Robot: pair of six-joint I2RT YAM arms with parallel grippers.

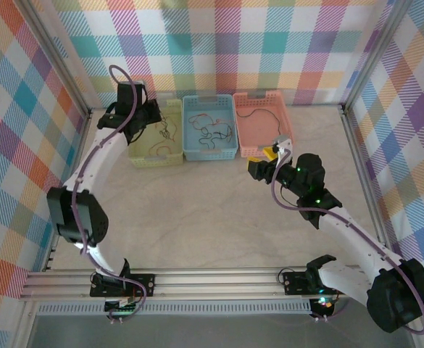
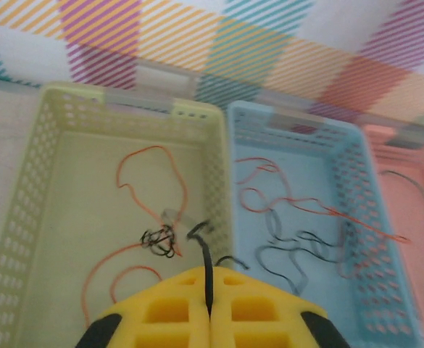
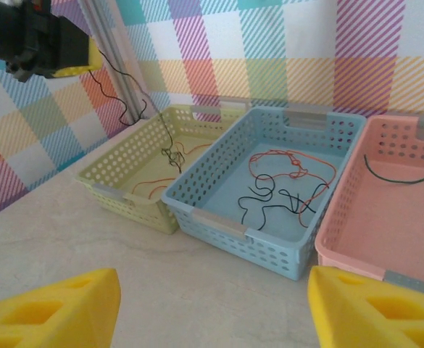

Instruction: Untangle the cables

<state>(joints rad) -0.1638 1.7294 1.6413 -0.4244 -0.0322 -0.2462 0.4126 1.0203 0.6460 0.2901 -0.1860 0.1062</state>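
My left gripper is shut on a thin black cable and holds it above the yellow basket. The cable hangs down to a small black tangle knotted with an orange-red cable on the basket floor. In the right wrist view the left gripper is up at the left and the tangle hangs below it. More orange-red and black cables lie in the blue basket. A dark green cable lies in the pink basket. My right gripper is open, high over the table.
The three baskets stand side by side against the back wall: yellow basket, blue basket, pink basket. Bare table stretches in front of them. Aluminium frame posts and checkered walls close the sides.
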